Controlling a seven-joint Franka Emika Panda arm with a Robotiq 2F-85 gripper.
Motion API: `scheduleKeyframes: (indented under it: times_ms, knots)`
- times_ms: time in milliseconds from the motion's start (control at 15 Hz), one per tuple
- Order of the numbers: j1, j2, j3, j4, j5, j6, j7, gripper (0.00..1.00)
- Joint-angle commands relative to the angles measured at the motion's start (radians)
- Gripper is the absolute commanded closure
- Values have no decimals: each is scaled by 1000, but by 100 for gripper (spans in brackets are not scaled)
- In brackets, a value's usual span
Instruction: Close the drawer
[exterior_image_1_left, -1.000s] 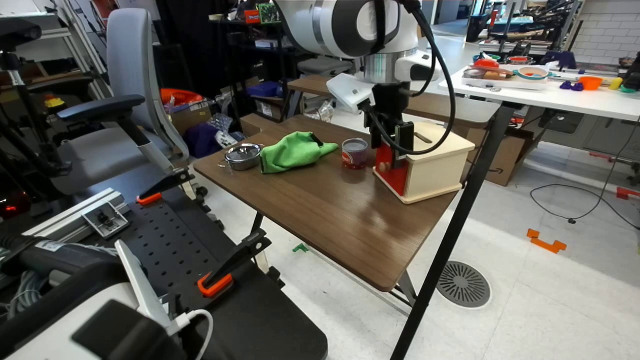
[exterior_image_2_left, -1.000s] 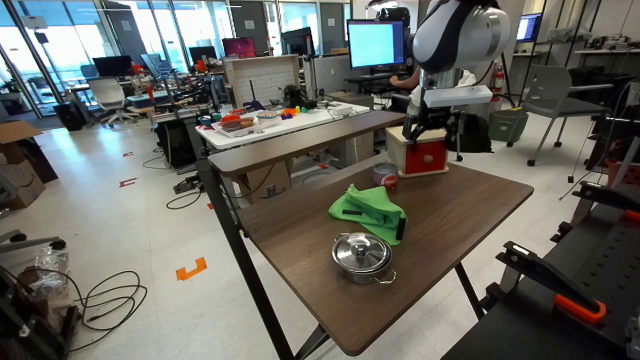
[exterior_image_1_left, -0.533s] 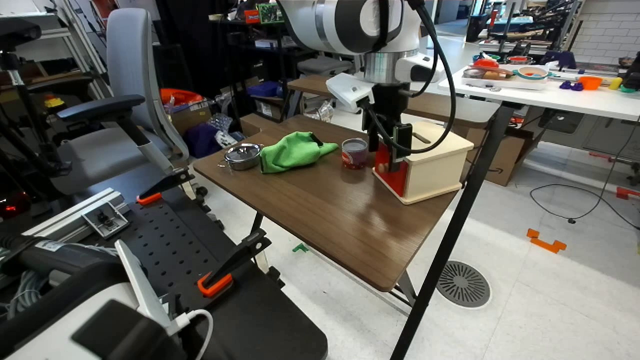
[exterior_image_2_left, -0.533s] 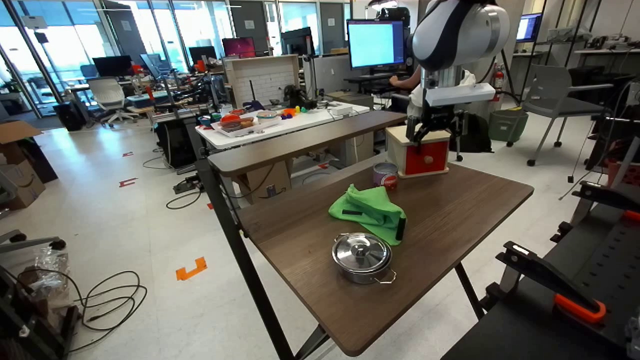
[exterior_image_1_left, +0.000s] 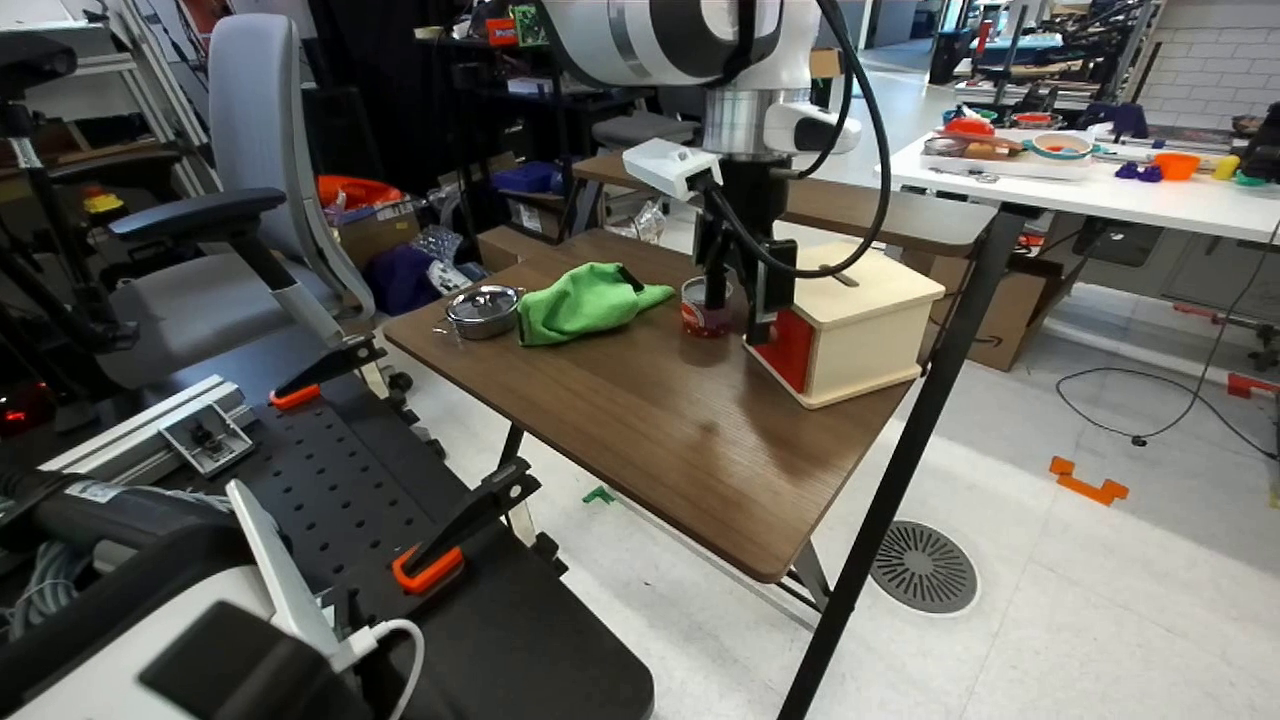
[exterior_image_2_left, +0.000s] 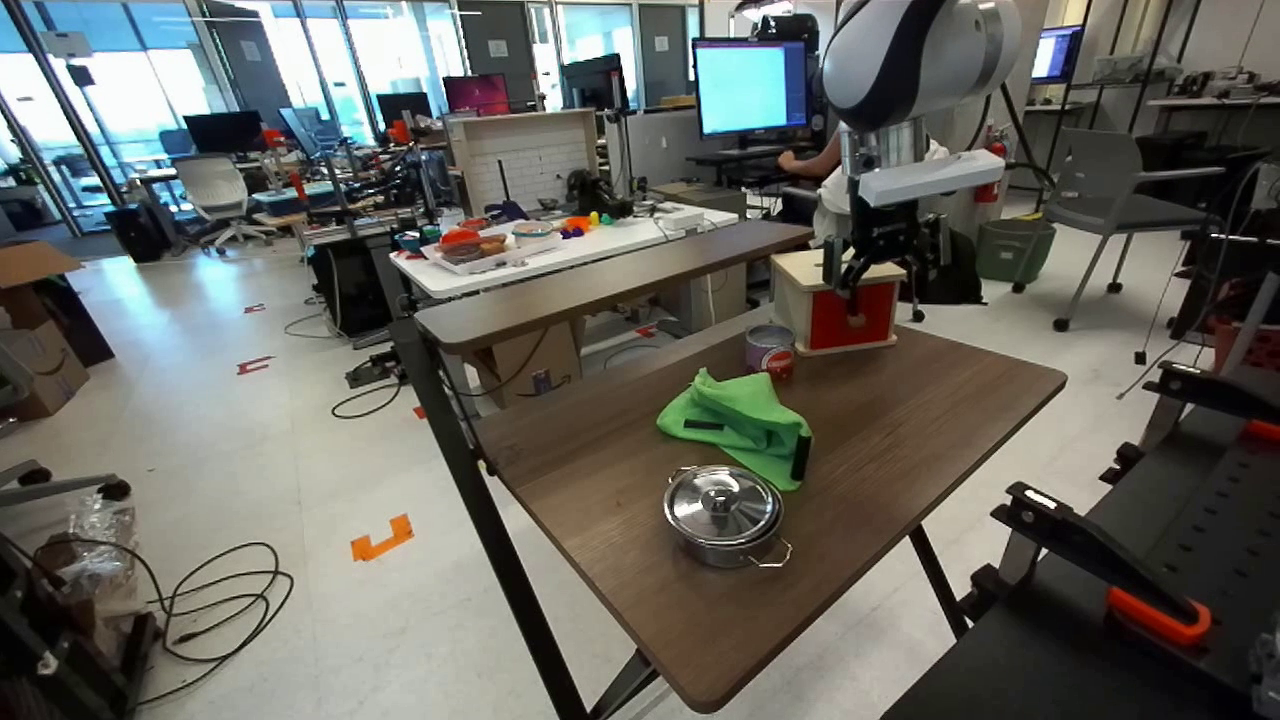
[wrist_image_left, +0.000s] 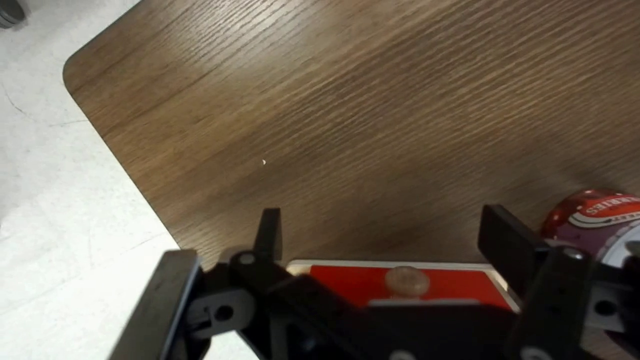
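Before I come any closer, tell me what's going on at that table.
A robot arm has its open gripper at the red-fronted drawer of a wooden box, holding nothing. The drawer looks pushed in, so closing it seems done, though I can't tell whether the gripper touches it. A can, a green cloth and a lidded pot sit on the same table.

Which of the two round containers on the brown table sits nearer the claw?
The purple-and-red can: it shows beside the claw in the wrist view. The lidded metal pot stands farther off, past the green cloth.
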Motion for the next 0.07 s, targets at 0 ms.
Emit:
scheduleKeyframes:
  times_ms: [0]
  knots:
    - [-6,3,5,4,-5,-2,3,0]
